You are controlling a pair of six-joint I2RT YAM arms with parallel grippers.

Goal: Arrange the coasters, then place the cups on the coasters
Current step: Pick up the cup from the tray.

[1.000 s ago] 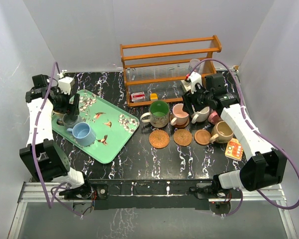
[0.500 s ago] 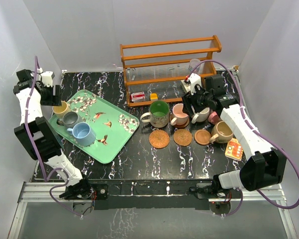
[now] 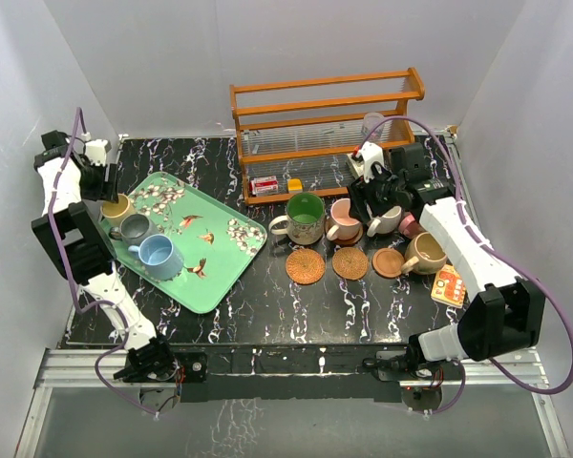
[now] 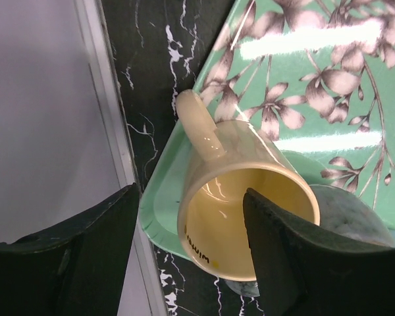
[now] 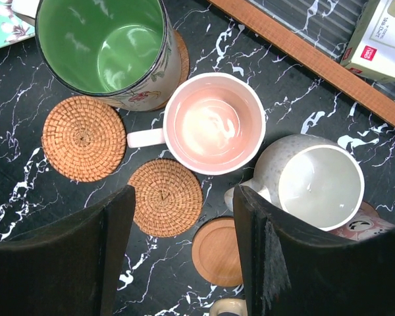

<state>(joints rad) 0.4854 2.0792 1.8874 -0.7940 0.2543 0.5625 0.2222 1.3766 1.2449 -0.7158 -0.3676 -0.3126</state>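
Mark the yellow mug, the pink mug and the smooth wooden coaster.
yellow mug [image 4: 217, 217], left wrist view, on its inner wall.
pink mug [image 5: 214, 122], right wrist view, on its inside bottom.
smooth wooden coaster [image 5: 217, 251], right wrist view, on its top face.

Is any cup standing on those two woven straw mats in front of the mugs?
No, the left woven coaster and the right woven coaster both lie bare, with nothing on top of them.
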